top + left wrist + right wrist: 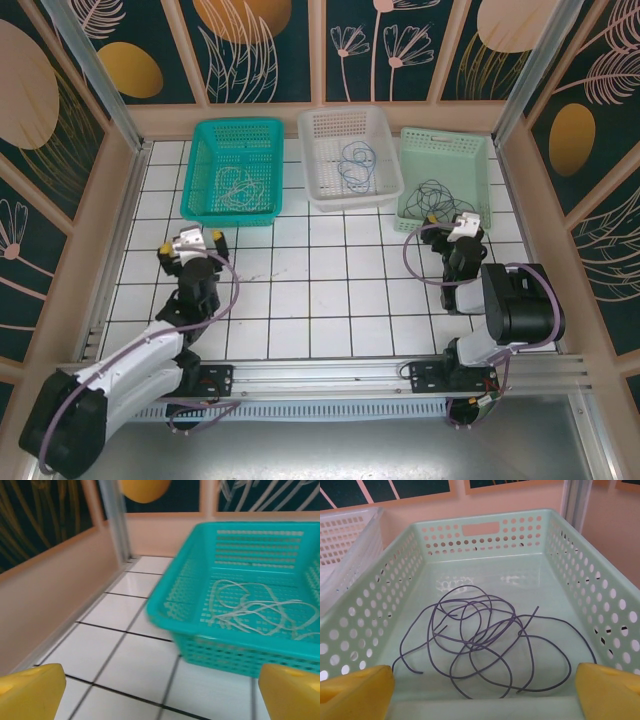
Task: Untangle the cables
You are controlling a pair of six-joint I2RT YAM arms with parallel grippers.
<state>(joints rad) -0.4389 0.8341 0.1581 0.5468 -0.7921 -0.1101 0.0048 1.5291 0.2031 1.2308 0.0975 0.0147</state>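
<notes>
The tangled dark thin cable (485, 642) lies in the pale-green perforated plastic basket (480, 517), straight ahead of the nearer right pincer (482, 695), whose yellow fingers (355, 690) are spread, gripping nothing.

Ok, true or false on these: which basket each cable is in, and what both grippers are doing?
1. The grey-white cable lies in the teal basket. True.
2. The blue cable lies in the white basket. True.
3. The black cable also lies in the white basket. False: it is coiled inside the pale green basket.
4. The right gripper is shut on the black cable. False: it is open and empty, at the pale green basket's near wall.
5. The left gripper is open and holds nothing. True.
</notes>
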